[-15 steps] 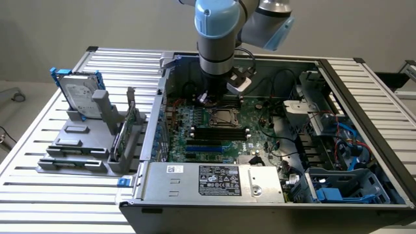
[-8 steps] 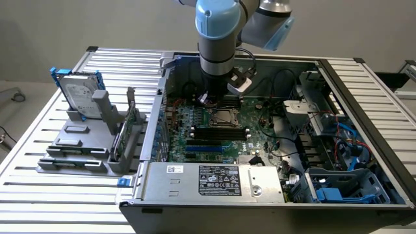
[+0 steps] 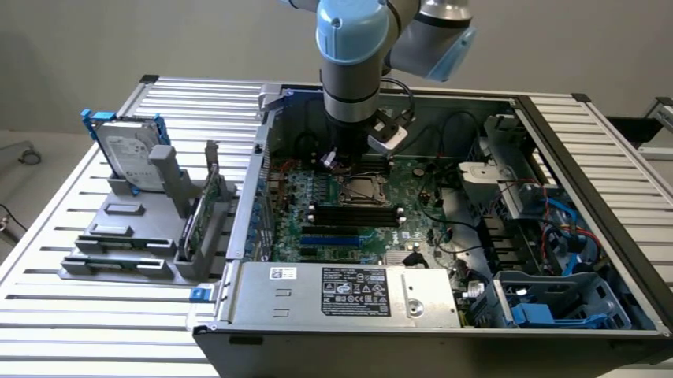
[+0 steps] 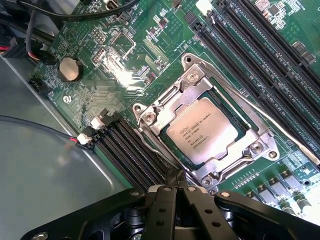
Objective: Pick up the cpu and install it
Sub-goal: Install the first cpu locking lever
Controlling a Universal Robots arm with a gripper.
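Grey wall and a slatted table [image 3: 94,331] were seen in the exterior view, with an open computer case [image 3: 589,165] set on it. A circuit board [image 3: 336,224] was held in the case, under the gripper [image 3: 345,161]. Well apart from the jaws, a hard drive [image 3: 131,150] was stood in a rack [image 3: 126,244]. In the wrist view the cpu [image 4: 202,131] was found lying flat inside the socket frame [image 4: 260,146], just ahead of the jaws. These were pressed together, with nothing gripped. Placement was judged done; latching could not be told.
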